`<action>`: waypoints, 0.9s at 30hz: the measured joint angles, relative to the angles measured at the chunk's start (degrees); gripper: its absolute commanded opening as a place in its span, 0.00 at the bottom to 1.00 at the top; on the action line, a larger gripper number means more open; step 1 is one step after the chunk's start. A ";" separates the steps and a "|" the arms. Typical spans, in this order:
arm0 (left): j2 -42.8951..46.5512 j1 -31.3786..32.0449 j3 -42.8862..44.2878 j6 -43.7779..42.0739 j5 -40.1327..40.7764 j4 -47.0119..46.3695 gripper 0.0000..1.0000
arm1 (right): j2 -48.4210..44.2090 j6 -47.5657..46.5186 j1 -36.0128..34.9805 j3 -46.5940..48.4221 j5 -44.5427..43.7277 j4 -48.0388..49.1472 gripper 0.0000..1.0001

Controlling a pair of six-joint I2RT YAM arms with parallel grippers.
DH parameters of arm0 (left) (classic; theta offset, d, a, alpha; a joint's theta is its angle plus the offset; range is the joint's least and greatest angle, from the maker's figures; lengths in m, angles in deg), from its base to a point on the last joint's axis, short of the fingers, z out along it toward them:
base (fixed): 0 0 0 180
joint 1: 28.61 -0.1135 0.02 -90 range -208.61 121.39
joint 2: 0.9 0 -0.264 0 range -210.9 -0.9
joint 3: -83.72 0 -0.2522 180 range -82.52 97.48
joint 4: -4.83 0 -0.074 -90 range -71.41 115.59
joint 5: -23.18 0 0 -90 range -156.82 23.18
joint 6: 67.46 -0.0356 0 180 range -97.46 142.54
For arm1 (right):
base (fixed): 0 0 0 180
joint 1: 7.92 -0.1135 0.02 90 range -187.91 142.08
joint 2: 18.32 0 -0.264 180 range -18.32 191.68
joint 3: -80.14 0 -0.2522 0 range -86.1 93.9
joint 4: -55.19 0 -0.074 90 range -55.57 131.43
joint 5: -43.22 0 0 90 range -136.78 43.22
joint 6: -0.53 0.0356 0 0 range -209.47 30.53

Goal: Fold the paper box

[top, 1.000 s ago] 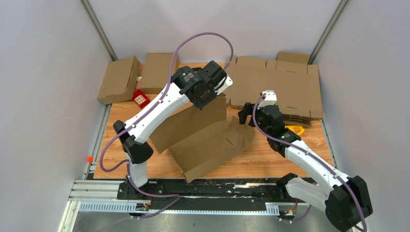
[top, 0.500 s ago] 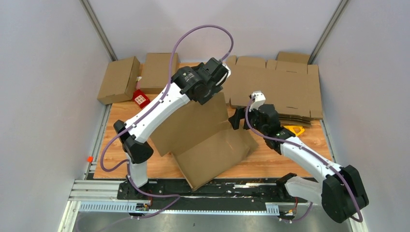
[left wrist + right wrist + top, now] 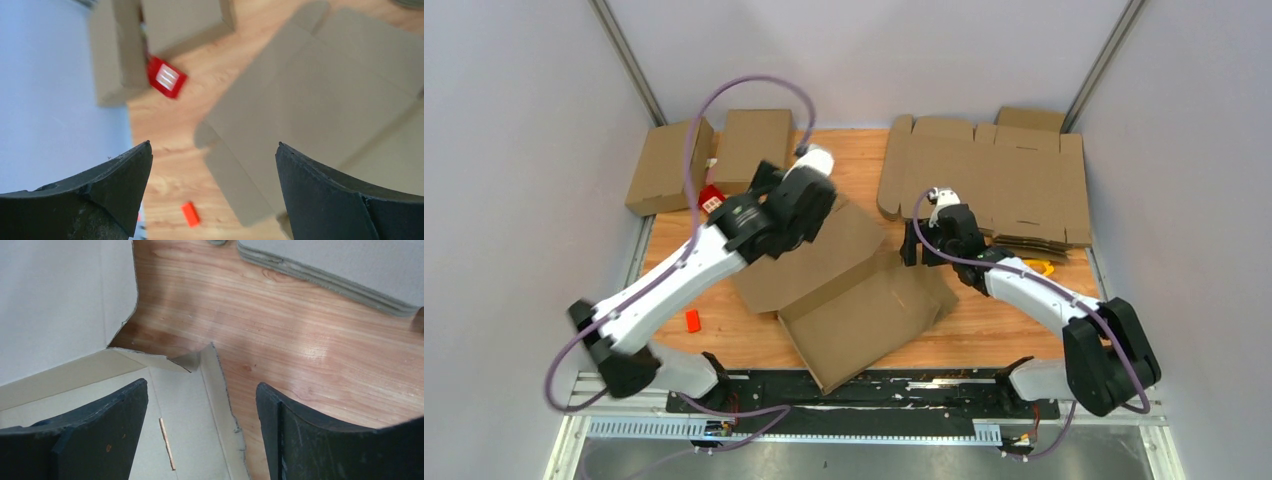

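The paper box [image 3: 849, 290] lies in the middle of the table as a brown cardboard sheet, partly folded, with its big panels nearly flat. My left gripper [image 3: 796, 212] hovers above the box's left panel [image 3: 320, 100]. It [image 3: 214, 145] is open with nothing between its fingers. My right gripper [image 3: 911, 246] sits low at the box's right end, also open. In the right wrist view its [image 3: 202, 382] fingers straddle the raw edge of a box flap [image 3: 185, 405] without closing on it.
Two folded boxes [image 3: 669, 165] [image 3: 754, 145] stand at the back left. A stack of flat cardboard [image 3: 994, 180] fills the back right. A red tag [image 3: 714, 202], a small orange block [image 3: 693, 320] and a yellow tool [image 3: 1036, 268] lie on the wood.
My left gripper let go of the raised panel and opened, then swung left. The panel dropped nearly flat. My right gripper moved in to the box's right edge.
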 measured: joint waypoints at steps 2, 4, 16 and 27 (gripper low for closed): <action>9.62 0.02 -10.71 4.85 -3.08 -3.10 0.98 | 2.14 0.07 0.00 1.36 -0.26 -1.16 0.65; 19.06 0.02 -20.85 10.34 -5.90 -6.01 0.97 | 3.41 0.26 0.00 1.77 -0.66 -1.97 0.61; 25.07 0.00 -46.56 37.03 -17.86 -11.13 0.97 | 3.78 1.84 -0.15 0.09 -3.04 -3.89 0.07; 25.07 1.77 -57.40 47.15 -25.79 -16.09 0.74 | -1.14 2.91 -0.48 -2.89 -5.53 -3.15 0.05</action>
